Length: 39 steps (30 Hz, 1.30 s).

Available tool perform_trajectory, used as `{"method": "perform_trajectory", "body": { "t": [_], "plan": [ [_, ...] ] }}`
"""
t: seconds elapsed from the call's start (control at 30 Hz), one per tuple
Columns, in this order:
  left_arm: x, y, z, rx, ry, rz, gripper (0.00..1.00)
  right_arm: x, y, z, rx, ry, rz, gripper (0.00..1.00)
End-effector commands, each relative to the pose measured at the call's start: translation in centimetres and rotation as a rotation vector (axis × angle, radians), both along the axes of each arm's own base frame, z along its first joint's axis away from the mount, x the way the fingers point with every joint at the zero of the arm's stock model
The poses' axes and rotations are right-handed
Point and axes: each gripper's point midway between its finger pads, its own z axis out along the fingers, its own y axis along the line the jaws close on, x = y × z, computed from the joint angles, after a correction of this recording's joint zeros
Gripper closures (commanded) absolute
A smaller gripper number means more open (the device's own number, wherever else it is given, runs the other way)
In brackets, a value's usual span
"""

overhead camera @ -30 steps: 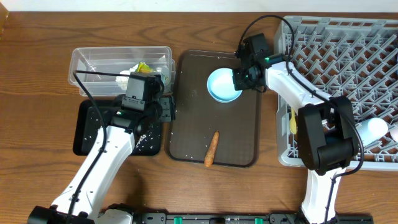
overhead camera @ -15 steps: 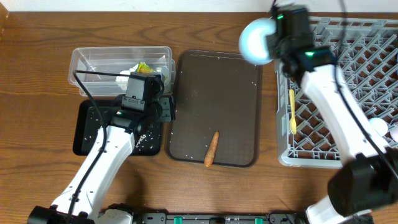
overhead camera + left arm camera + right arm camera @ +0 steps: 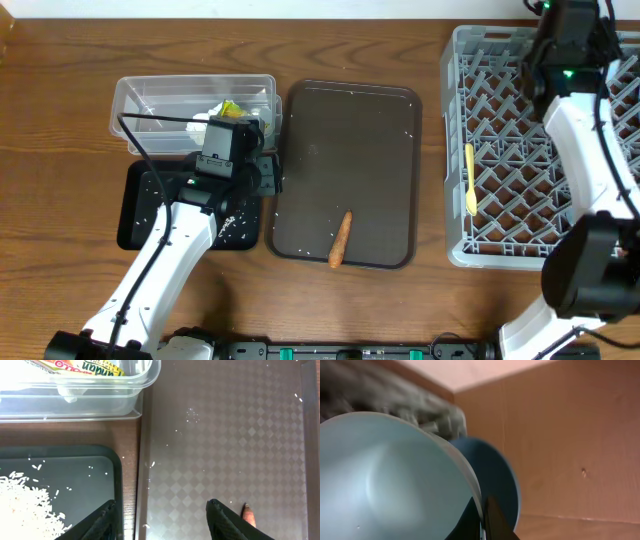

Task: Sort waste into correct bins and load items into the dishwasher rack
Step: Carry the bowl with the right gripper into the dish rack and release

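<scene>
Left claw point(image 3: 162, 521): released, nothing between its fingers, above the serving tray point(image 3: 350, 150) edge.
Right claw point(image 3: 483, 522): clenched on the white bowl point(image 3: 385, 485) rim.
Right wrist only: both bowls, the dark-blue bowl point(image 3: 497, 475) just behind the white one; overhead shows neither.
Left wrist and overhead: rice crumbs point(image 3: 25, 510) in the black tray point(image 3: 140, 215).
Overhead only: one spoon point(image 3: 469, 180) in the rack point(image 3: 500, 120).
Waste count: one carrot stick point(image 3: 340, 240) on the serving tray; one tissue point(image 3: 205, 112) and one wrapper point(image 3: 232, 108) in the clear tub point(image 3: 130, 90).

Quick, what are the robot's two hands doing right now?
Left gripper: open, holding nothing.
Right gripper: shut on the pale bowl.
</scene>
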Motion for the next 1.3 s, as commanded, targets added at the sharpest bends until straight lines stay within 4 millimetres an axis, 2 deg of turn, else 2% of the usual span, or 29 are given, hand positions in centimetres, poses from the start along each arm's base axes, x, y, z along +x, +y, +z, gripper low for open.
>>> {"method": "perform_trajectory", "body": {
  "t": [0.0,0.17,0.33,0.5,0.7,0.8,0.93,1.07,1.27],
  "plan": [
    [0.2,0.1,0.6,0.003,-0.018,-0.004,0.41,-0.6,-2.2,-1.6,-0.052,0.096,-0.053,0.99],
    [0.2,0.1,0.6,0.002,-0.018,-0.004,0.41,-0.1,-2.7,-4.6,-0.022,0.114,-0.078,0.99],
    [0.2,0.1,0.6,0.003,-0.018,-0.004,0.41,0.6,-1.2,-8.0,0.048,0.145,-0.049,0.99],
    [0.2,0.1,0.6,0.002,-0.018,-0.004,0.41,0.0,-0.2,-10.9,0.074,0.231,-0.048,0.99],
    [0.2,0.1,0.6,0.002,-0.018,-0.004,0.41,-0.2,1.0,-11.4,0.113,0.191,-0.072,0.99],
    [0.2,0.1,0.6,0.002,-0.018,-0.004,0.41,-0.2,2.2,-11.7,0.115,0.207,-0.054,0.98],
    [0.2,0.1,0.6,0.003,-0.018,-0.004,0.41,-0.1,4.0,-11.9,0.114,0.229,-0.021,0.86],
    [0.1,0.1,0.6,0.003,-0.014,-0.004,0.41,-0.2,5.8,-12.3,0.123,0.243,-0.002,0.67],
    [0.1,0.1,0.5,0.004,-0.012,-0.004,0.41,-1.1,7.5,-13.1,0.157,0.247,-0.017,0.56]
  ]
}}
